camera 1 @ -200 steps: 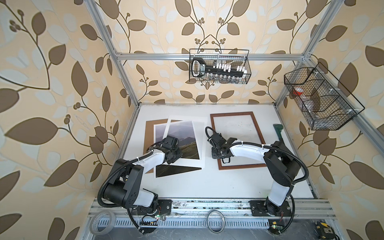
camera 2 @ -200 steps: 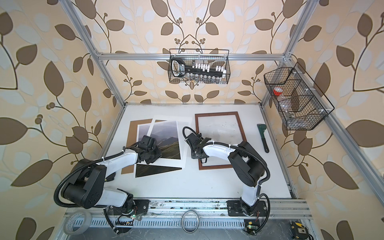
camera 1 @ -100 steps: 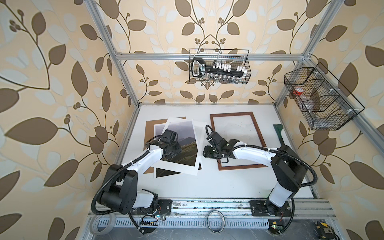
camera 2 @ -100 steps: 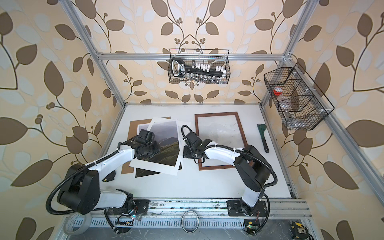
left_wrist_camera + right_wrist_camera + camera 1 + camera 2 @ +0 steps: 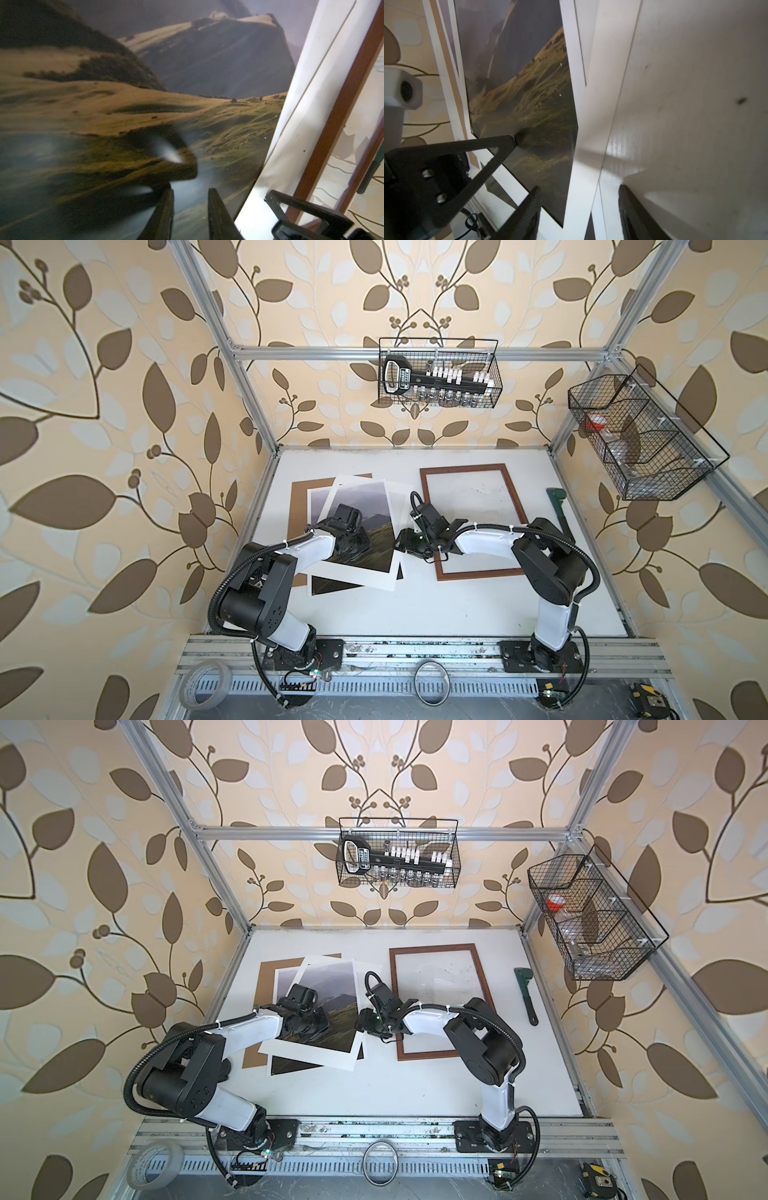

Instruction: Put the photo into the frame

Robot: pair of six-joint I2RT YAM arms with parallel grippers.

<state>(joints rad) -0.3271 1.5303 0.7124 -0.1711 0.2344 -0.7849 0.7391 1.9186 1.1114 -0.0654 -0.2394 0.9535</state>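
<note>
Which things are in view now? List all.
backing board: 1, brown, on the table, left
photo: 1, grey-green landscape, on the backing board
mat: 1, white, tilted on the photo
frame: 1, reddish-brown, table middle, empty
wrench: 1, green, table right
wire baskets: 2, black, hung at back and right
socket set: 1, black, back basket
tape roll: 1, whitish, front rail
arms: 2, white-black, front rail
left tool: 1, black, narrowly open, over the photo
right tool: 1, black, open, at the mat's edge
</note>
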